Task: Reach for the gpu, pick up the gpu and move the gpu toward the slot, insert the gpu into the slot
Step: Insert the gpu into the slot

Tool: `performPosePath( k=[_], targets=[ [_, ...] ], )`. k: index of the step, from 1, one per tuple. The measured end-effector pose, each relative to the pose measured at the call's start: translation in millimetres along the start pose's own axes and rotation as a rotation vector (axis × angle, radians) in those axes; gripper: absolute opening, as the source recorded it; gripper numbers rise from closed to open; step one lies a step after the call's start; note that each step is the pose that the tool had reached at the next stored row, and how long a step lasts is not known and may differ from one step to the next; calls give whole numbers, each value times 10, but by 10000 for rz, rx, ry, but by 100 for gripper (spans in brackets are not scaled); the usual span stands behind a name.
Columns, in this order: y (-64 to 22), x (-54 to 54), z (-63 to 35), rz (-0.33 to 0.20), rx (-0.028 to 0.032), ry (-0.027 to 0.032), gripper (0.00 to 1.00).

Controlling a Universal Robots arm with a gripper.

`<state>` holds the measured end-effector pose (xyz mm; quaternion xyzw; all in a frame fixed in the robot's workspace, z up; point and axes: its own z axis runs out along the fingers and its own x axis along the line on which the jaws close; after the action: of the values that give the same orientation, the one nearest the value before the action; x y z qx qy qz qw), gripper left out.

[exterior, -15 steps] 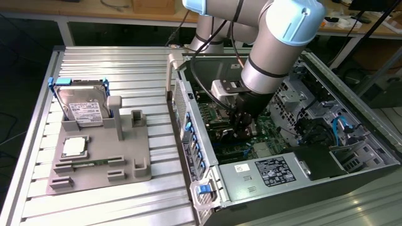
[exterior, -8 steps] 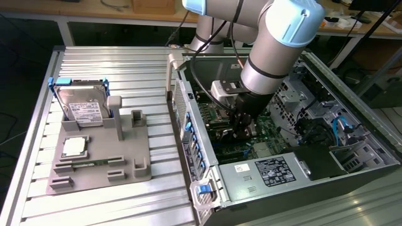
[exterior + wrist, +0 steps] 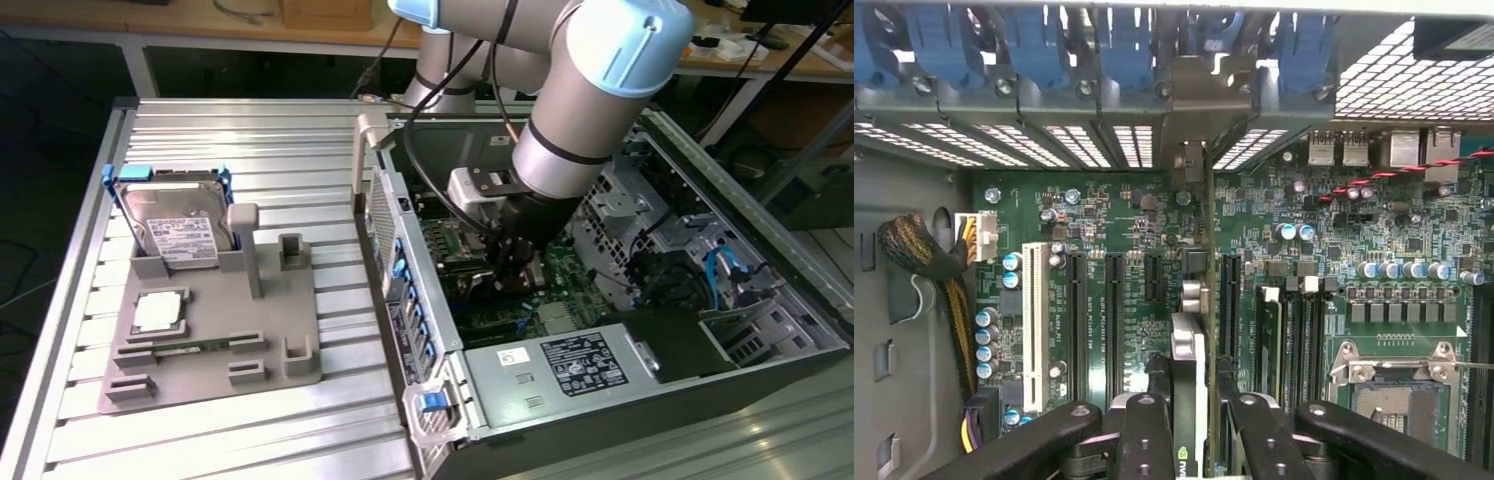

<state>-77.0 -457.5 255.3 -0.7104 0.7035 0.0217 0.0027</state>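
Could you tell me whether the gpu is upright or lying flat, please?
Upright: the end effector grips the gpu on edge, perpendicular to the motherboard, so it shows as a thin line between the fingers.

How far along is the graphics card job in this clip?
Done: pickup and carry; the graphics card is inside the computer case. In hand: the gripper clamps it edge-on over the motherboard. Left: seating in the slot, which I cannot confirm.

A small green logo mark stands on the gpu (image 3: 1189, 370) inside the computer case (image 3: 400, 270), its lettering illegible. White labels on the power supply (image 3: 582, 362) within the case and the hard drive (image 3: 178, 238) outside it carry unreadable print.
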Motion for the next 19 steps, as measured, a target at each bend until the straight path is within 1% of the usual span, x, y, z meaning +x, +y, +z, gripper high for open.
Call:
performPosePath(
  k=[2, 6, 8, 11, 17, 19],
  targets=[
    [0, 0, -1, -1, -1, -25, 27],
    [0, 1, 1, -4, -1, -119, 27],
    [0, 0, 1, -4, -1, -141, 27],
    [0, 4, 4, -5, 0, -149, 27],
    [0, 20, 34, -4, -4, -139, 27],
    [1, 24, 40, -3, -3, -146, 27]
  ],
)
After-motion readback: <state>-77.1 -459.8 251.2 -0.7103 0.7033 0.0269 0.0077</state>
